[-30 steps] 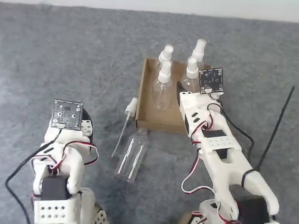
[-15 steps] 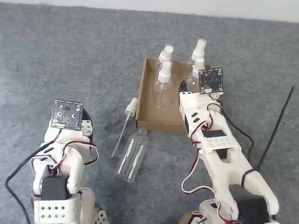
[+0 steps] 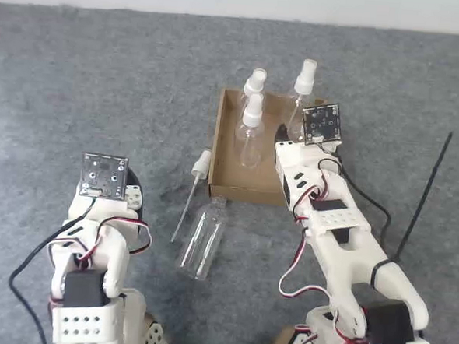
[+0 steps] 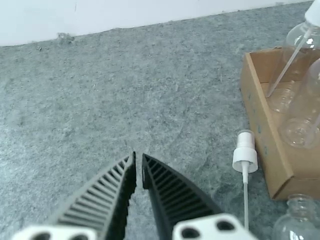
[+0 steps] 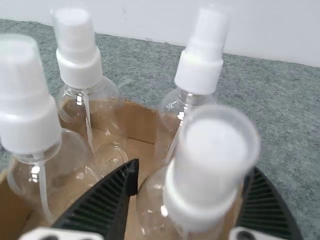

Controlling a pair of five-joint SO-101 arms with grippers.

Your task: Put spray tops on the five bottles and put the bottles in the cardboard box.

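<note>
R gripper (image 5: 192,172) is spread wide and has its jaws around, as far as I can judge, a clear plastic bottle w/ white spray top (image 5: 207,145), standing upright inside the shallow brown cardboard box (image 3: 220,140). Three more capped clear bottles (image 5: 75,75) crowd close around it. Risk: the jaws clip a neighbour on release or pull-out and topple it. L gripper (image 4: 138,159) is nearly closed and empty, low over the grey carpeted desk (image 3: 103,78). The fifth, uncapped bottle (image 3: 202,237) lies on its side by the box, loose spray top (image 4: 245,152) beside it. It may roll when grabbed.
</note>
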